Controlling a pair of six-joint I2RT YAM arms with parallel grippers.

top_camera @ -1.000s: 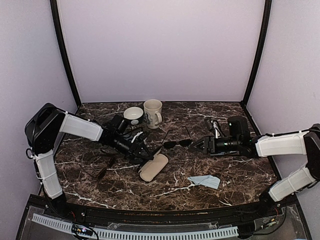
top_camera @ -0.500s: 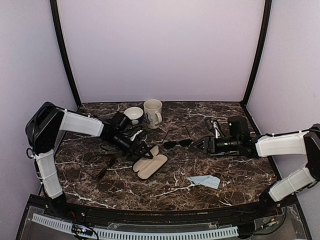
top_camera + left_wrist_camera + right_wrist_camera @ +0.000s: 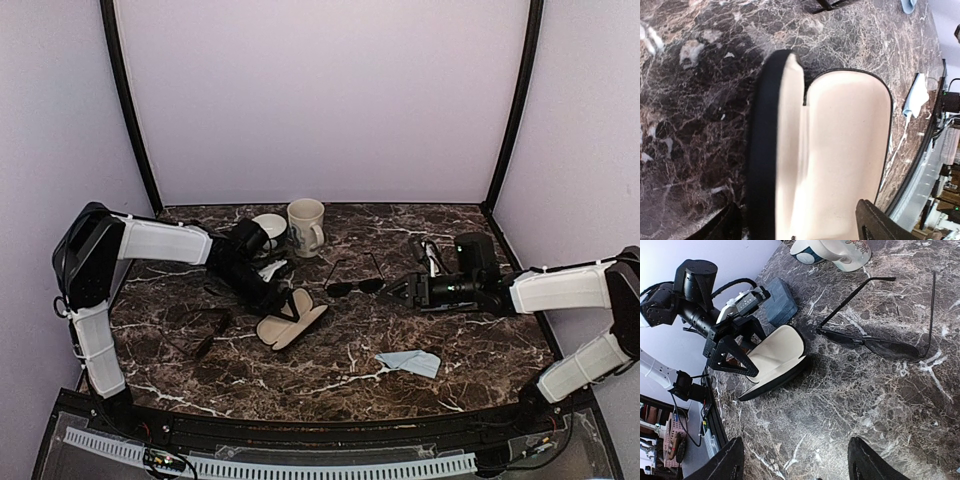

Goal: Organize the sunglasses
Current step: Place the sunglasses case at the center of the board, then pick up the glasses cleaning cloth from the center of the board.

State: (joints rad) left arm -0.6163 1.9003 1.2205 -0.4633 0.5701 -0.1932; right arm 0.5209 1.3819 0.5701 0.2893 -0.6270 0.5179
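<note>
The left pincer (image 3: 280, 305) stands with its fingers spread wide, straddling the near end of the glasses case (image 3: 295, 322); whether they press on it cannot be told. Compared with a second ago, the case lies more open, both cream-lined halves showing, and it has slid with the pincer a little toward the left arm's side of the table (image 3: 450, 340). The right pincer (image 3: 395, 292) is also spread open and has not moved. The black sunglasses (image 3: 355, 287) lie just ahead of its fingertips, unshifted, arms unfolded and pointing away. The brownish sunglasses (image 3: 200, 330) rest faintly visible on the marble to the left of the left pincer.
</note>
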